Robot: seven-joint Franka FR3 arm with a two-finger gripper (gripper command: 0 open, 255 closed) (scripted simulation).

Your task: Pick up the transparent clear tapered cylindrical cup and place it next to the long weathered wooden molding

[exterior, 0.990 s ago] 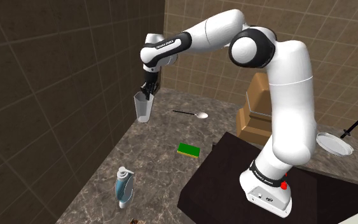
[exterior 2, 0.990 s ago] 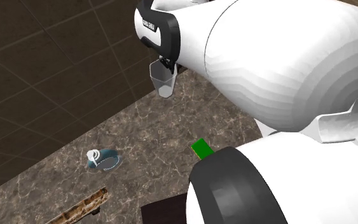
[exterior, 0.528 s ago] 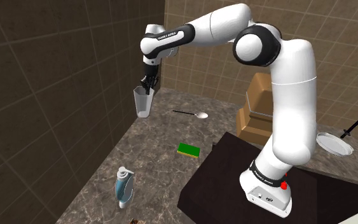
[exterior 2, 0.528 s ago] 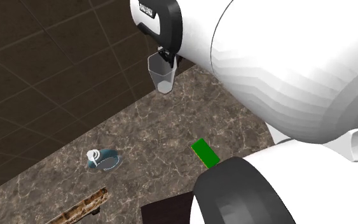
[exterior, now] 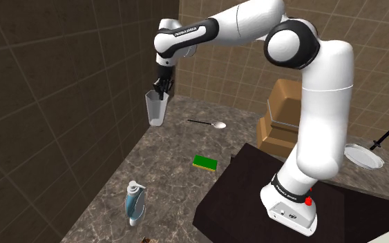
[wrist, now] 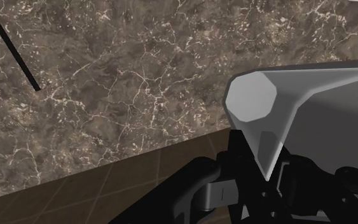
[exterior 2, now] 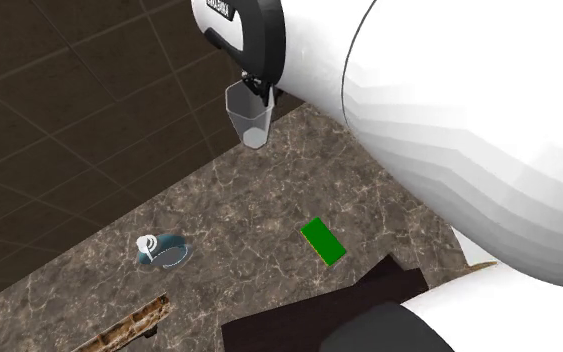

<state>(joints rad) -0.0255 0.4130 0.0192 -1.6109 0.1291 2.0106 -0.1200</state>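
Transparent clear tapered cylindrical cup [exterior: 155,112] hangs upright from the black pincer [exterior: 161,90], which is clamped on its rim. The cup is off the dark marble tabletop [exterior: 172,179], close to the tiled wall corner. White arm [exterior: 324,103] arches over from the stand. Long weathered wooden molding [exterior 2: 126,327] lies at the second exterior view's lower left, well apart from the cup. Blue-and-white bottle-like thing [exterior 2: 161,251] lies between them. Flat green rectangular sponge [exterior 2: 323,242] sits further toward that view's right.
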